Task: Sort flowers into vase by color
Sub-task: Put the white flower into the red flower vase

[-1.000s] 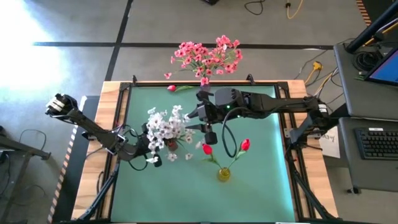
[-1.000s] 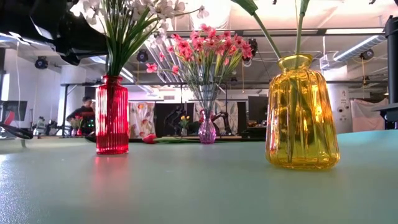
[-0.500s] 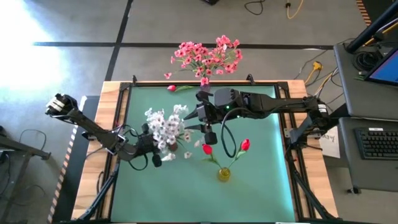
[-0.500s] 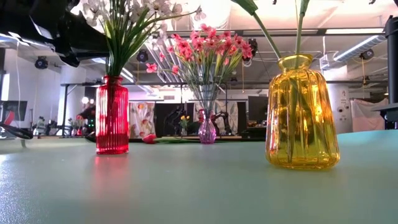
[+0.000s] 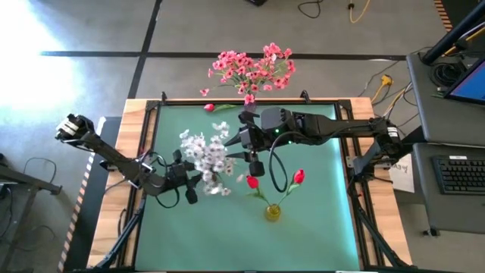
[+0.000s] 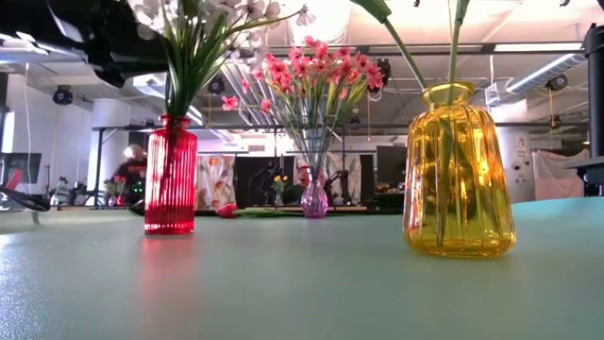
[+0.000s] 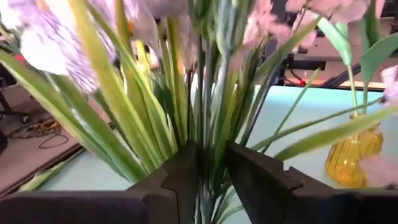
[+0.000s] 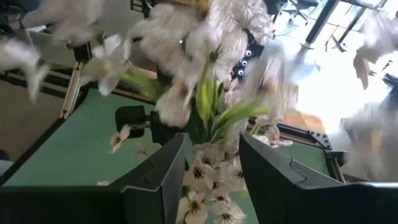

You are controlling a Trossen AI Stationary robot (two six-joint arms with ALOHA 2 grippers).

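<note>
The left gripper (image 7: 211, 171) has its two dark fingers (image 7: 180, 177) parted a little, with the green stems of the white flowers (image 5: 206, 157) running up between them; whether the pads press the stems cannot be told. From above, that gripper (image 5: 191, 182) hangs well above the green table (image 5: 318, 220) beside the white bunch, its arm stretching back to the table's left edge. The right gripper (image 8: 211, 168) holds its fingers (image 8: 165, 174) apart at a middling width around white blossoms close to the lens, and no grip shows. Seen from overhead, this gripper (image 5: 248, 148) hangs just right of the white bunch, its arm reaching in from the right side. Three vases stand on the table: a red ribbed vase (image 6: 171, 176) holding the white flowers, a small purple vase (image 6: 314, 200) at the far edge holding the pink flowers (image 5: 250, 68), and a yellow ribbed vase (image 6: 459, 172) nearest the low camera holding two red buds (image 5: 298, 177) on thin green stems. One more red bud (image 5: 208, 108) lies flat on the table near the far edge, left of the purple vase. The white bunch is full, small pale blossoms over long narrow leaves.
</note>
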